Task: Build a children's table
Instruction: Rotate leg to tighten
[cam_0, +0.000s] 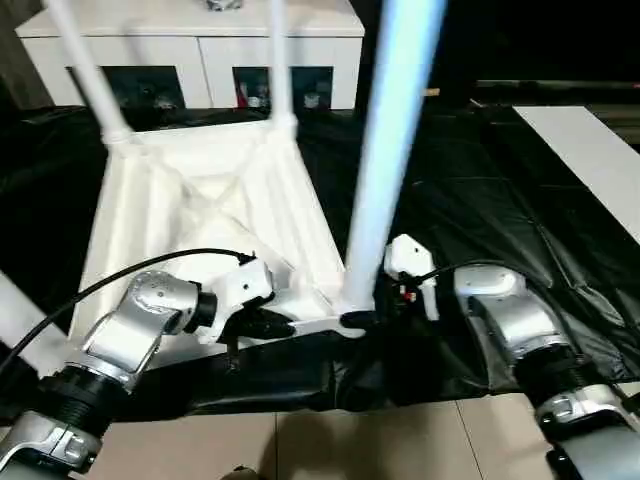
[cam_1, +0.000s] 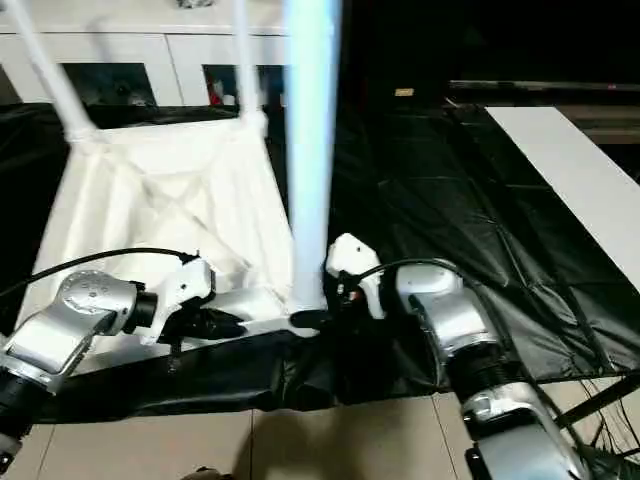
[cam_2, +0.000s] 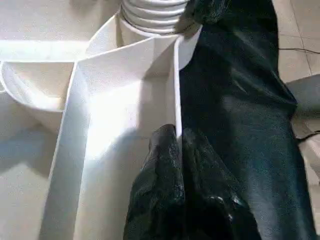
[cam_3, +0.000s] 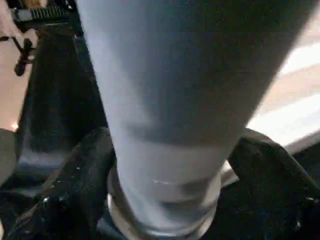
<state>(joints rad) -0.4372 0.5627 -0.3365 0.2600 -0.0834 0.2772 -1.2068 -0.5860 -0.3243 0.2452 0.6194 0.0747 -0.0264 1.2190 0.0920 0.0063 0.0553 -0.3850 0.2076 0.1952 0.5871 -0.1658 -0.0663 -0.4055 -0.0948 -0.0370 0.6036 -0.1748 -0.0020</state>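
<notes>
The white table top (cam_0: 200, 200) lies upside down on a black sheet, its ribbed X-braced underside facing up. Two white legs (cam_0: 85, 70) (cam_0: 278, 60) stand in the far corner sockets. A third leg (cam_0: 385, 150) stands upright in the near right socket (cam_2: 150, 12). My right gripper (cam_0: 365, 318) is shut on the base of this leg, one finger (cam_3: 75, 180) on each side. My left gripper (cam_0: 275, 325) is shut on the thin front rim of the top (cam_2: 176, 85), just left of that socket. A white tube (cam_0: 20, 330) crosses the left edge.
A white cabinet (cam_0: 200, 40) with glass doors stands behind the table top. The black sheet (cam_0: 480, 200) covers a work table, with a white board (cam_0: 590, 160) lying at the right. Beige floor tiles (cam_0: 350, 440) run along the near edge.
</notes>
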